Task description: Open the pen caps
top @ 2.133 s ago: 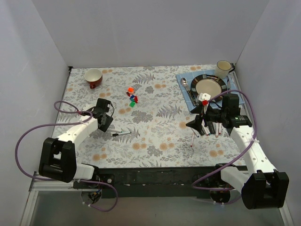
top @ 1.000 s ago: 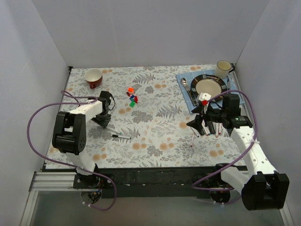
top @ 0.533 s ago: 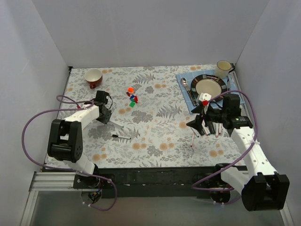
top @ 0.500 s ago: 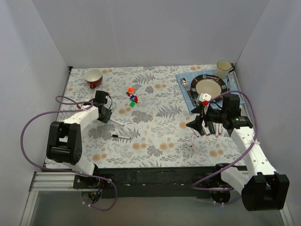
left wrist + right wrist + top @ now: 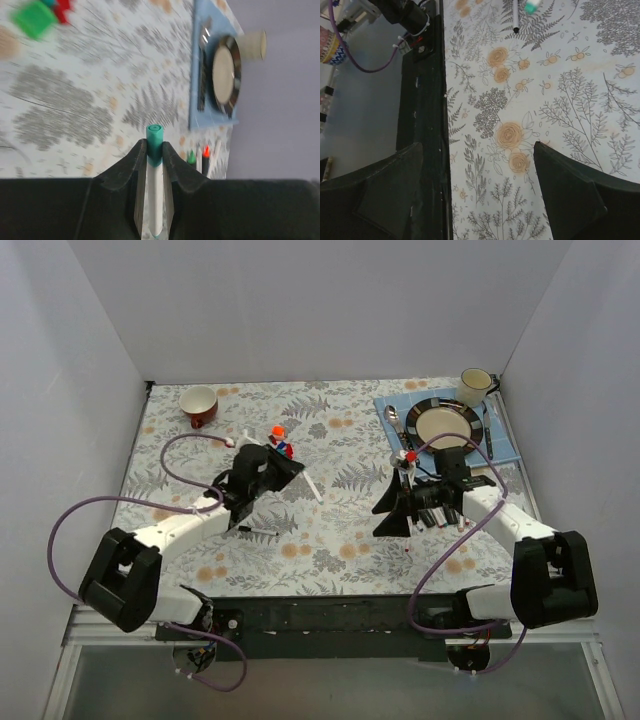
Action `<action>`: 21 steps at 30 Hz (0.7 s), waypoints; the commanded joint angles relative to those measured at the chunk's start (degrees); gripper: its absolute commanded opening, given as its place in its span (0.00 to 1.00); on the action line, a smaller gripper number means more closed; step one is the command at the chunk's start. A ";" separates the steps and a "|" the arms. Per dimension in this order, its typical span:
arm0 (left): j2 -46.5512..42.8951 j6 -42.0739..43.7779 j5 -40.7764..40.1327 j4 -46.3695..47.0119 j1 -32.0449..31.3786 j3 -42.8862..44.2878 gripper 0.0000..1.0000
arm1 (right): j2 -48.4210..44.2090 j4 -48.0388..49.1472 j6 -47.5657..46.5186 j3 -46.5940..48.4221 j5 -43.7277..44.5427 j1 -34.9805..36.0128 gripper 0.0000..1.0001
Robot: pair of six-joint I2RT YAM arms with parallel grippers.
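Note:
My left gripper [image 5: 154,151] is shut on a white-barrelled pen [image 5: 154,200] whose green cap [image 5: 154,135] sticks out past the fingertips. From above, that gripper [image 5: 287,469] hovers over the middle of the table and the pen [image 5: 311,487] points right. My right gripper [image 5: 392,515] stands open and empty facing it, over bare cloth [image 5: 477,185]. Small toy blocks [image 5: 281,441] lie behind the left gripper, a green one [image 5: 34,17] among them. Several more pens [image 5: 436,513] lie under the right arm. A thin black-capped pen [image 5: 258,530] lies near the left arm.
A red mug [image 5: 199,405] stands at the back left. A plate [image 5: 445,425] with a spoon [image 5: 393,418] and a knife sits on a blue mat at the back right, beside a cream mug [image 5: 475,387]. The black front rail [image 5: 422,125] runs along the table's front edge.
My left arm has swung from the left side to the table's middle, carrying the green-capped pen. My right gripper has moved left toward it and opened wider.

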 commanded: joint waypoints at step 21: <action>15.95 5.85 -7.66 30.52 -26.89 5.40 0.00 | 0.06 30.37 35.59 -6.84 15.37 3.79 0.92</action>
